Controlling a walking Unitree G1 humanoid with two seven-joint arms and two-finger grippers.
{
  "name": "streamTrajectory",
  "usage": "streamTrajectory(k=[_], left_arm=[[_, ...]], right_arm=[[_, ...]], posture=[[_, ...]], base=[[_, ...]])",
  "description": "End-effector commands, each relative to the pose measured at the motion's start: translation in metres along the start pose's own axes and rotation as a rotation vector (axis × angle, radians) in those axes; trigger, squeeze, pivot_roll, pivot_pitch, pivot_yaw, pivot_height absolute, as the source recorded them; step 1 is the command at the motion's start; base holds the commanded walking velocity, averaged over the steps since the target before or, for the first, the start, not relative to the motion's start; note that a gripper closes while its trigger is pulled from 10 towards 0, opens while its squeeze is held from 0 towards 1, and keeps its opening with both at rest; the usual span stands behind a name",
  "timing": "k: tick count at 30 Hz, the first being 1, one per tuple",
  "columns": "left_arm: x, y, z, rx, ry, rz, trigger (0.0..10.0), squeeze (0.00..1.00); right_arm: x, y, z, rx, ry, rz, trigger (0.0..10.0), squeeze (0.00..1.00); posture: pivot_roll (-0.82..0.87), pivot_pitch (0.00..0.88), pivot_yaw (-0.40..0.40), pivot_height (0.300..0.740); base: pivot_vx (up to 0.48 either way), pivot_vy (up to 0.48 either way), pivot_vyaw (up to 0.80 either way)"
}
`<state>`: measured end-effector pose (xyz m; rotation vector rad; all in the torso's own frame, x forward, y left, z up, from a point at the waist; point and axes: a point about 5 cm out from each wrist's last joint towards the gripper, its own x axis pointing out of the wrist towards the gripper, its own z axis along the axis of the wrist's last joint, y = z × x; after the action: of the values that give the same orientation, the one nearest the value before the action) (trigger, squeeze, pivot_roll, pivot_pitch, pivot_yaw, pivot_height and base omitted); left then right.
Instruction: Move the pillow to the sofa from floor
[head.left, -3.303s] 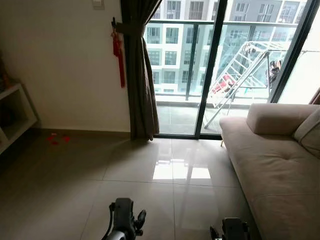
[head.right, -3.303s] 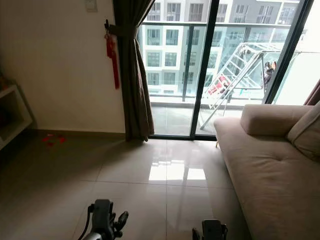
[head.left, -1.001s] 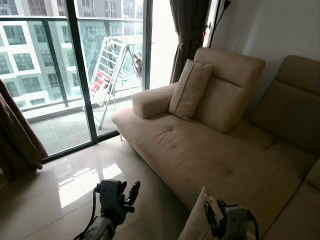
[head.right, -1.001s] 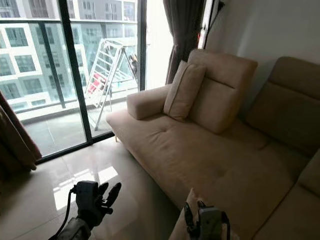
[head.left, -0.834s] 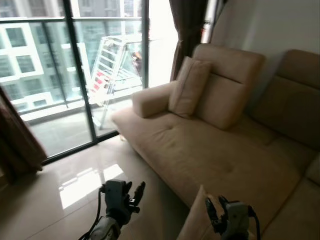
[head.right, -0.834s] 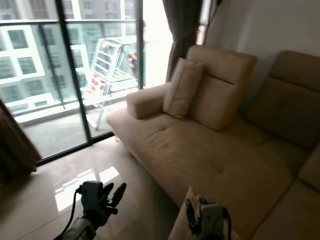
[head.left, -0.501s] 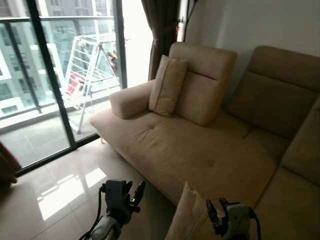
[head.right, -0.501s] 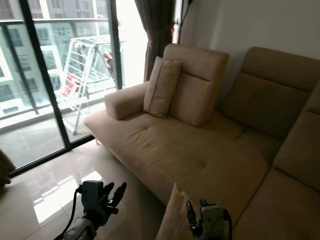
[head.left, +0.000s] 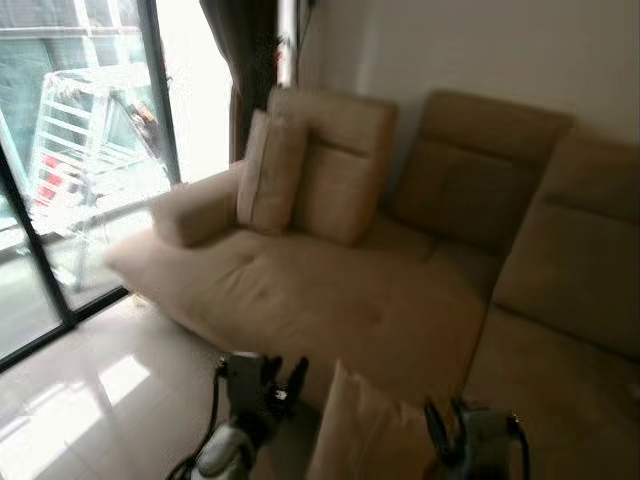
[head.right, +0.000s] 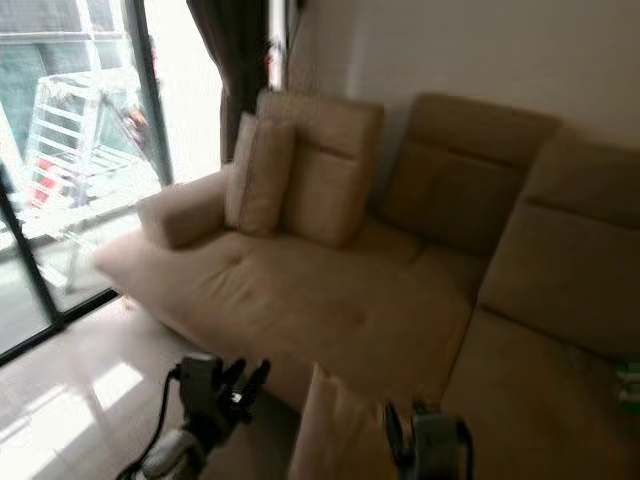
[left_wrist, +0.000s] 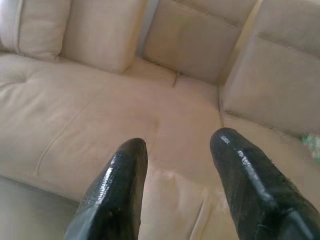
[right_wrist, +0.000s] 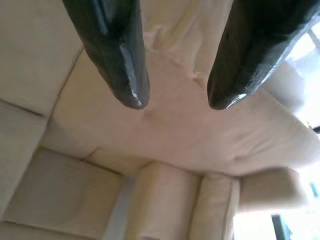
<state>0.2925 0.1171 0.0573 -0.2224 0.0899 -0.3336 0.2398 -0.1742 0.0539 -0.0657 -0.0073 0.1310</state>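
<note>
Beige sofa (head.left: 330, 290) spans the room from 10 to 3 o'clock, with a balcony door at 9. The pillow (head.left: 365, 430) stands on edge at 6 o'clock, leaning against the sofa front, between the two grippers; its long axis runs up and away. The left gripper (head.left: 265, 385) hangs at 7 o'clock, fingers wide and empty. The right gripper (head.left: 470, 435) sits at 5 o'clock, touching or just beside the pillow, fingers spread, nothing clamped. Judged nearer, the right arm suits the lift.
</note>
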Motion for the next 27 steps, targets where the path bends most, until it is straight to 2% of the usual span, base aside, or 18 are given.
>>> streamTrajectory(k=[1,10,27], left_arm=[[0.0038,-0.0081,0.0018,-0.023,-0.013,-0.022,10.0,0.00],[0.0053,-0.0086,0.0000,-0.023,0.006,-0.023,10.0,0.00],[0.0032,-0.0027,0.0043,-0.027,-0.011,-0.038,10.0,0.00]], right_arm=[[-0.0040,-0.0071,-0.0055,-0.009,0.030,-0.020,10.0,0.00],[-0.0015,-0.0071,-0.0041,-0.007,0.019,-0.017,10.0,0.00],[0.0005,-0.0060,0.0026,-0.035,-0.031,-0.036,10.0,0.00]], posture=[[-0.01,0.000,-0.002,0.740],[-0.01,0.000,-0.002,0.740],[-0.01,0.000,-0.001,0.740]], base=[[0.000,0.311,-0.80],[0.000,0.063,-0.77],[0.000,0.000,0.00]])
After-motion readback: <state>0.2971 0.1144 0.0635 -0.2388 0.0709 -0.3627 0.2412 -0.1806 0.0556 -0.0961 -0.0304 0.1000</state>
